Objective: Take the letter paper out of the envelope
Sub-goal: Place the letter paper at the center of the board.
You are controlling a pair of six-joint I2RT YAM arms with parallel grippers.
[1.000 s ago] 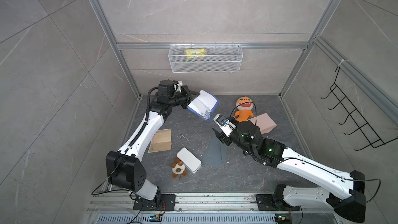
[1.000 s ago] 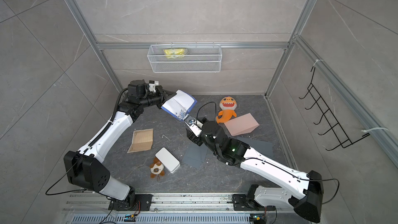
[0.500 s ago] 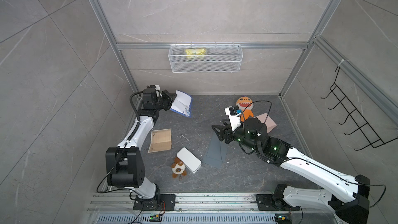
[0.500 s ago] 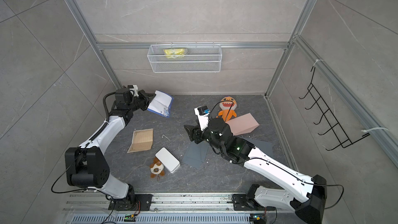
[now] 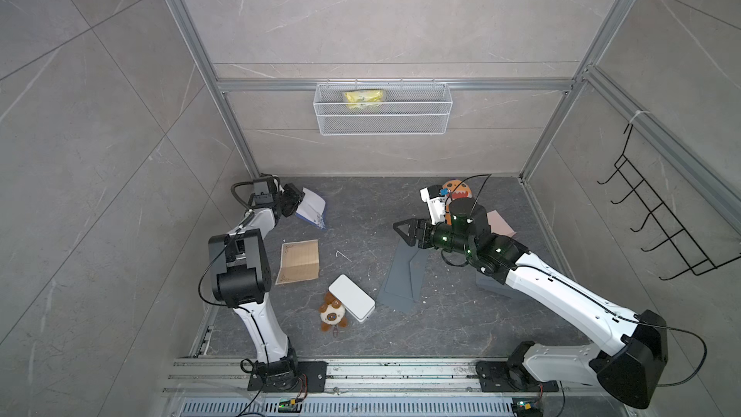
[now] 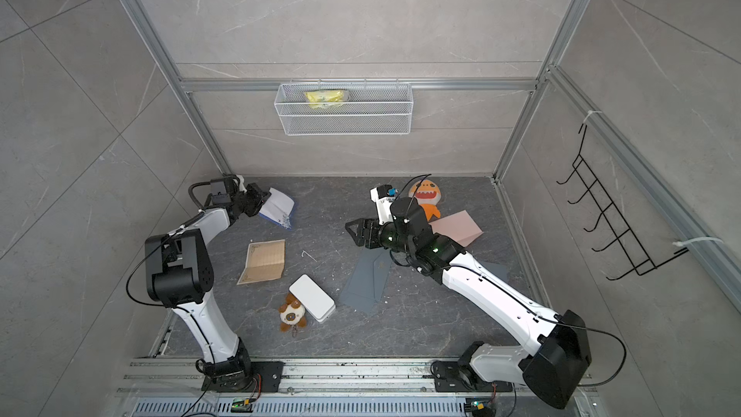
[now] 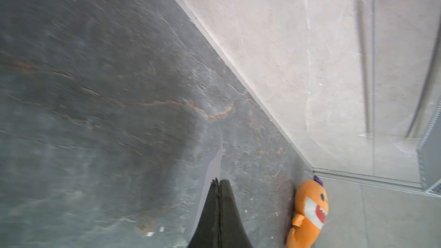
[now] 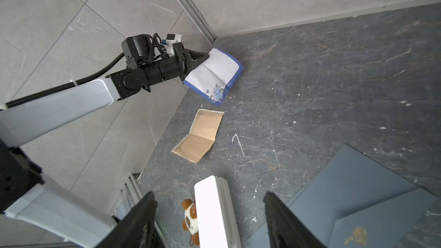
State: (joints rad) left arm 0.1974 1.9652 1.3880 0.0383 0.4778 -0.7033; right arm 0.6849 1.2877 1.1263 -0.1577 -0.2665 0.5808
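Below, dark slate floor [image 5: 361, 202], grey tiled walls [image 5: 361, 14]

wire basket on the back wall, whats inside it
A yellow packet lies in the wire basket; nothing else shows through the mesh. Anything beneath the packet is covered.

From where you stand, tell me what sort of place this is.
Probably a robot test cell, not a home: two white-and-black robot arms bolted to a silver metal floor rail, enclosed by grey stone-look wall panels in an aluminium frame.

The floor [image 5: 361, 206] is matt veined stone, the envelope [image 5: 401, 282] matt grey paper, the basket [image 5: 381, 124] metal wire mesh.
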